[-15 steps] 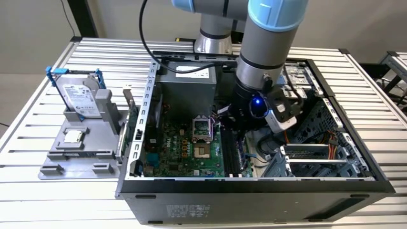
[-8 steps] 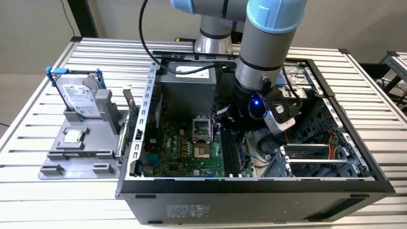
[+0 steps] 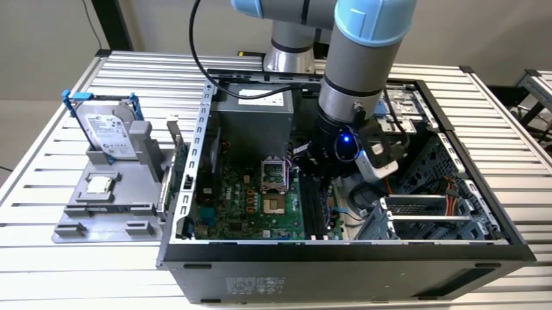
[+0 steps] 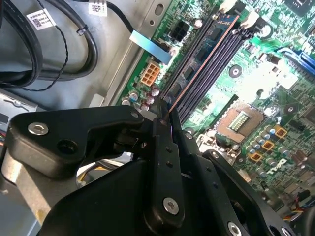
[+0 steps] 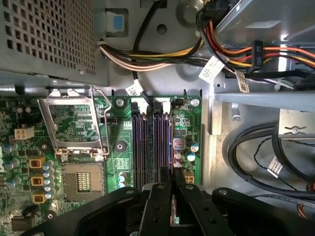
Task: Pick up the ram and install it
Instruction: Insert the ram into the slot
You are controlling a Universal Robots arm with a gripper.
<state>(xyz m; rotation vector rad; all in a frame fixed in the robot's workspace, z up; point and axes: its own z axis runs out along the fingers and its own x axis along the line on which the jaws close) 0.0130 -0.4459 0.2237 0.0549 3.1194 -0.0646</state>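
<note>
- Presently the gripper point(image 4: 165, 120) is inside the computer case point(image 3: 345, 248), over the motherboard point(image 5: 118, 142).
- Risk: a tilted ram point(image 4: 197, 64) could bind against the black slots point(image 5: 147, 142) instead of seating.
- Fingers point(image 4: 165, 147) pinch the ram near its middle; its length lies along the slots.

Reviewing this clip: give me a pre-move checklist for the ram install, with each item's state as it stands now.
1. Ram in the gripper: ok, the fingers are closed on the stick near its middle in the second wrist view.
2. Stick parallel to the black slots: ok, it runs along them.
3. Stick over the right slot: cannot tell.
4. Slot end latches open: cannot tell.
5. Loose cables away from the slots: not ok, a blue one lies on the board near them.
6. Arm inside the computer case, off its walls: ok in the exterior view.
</note>
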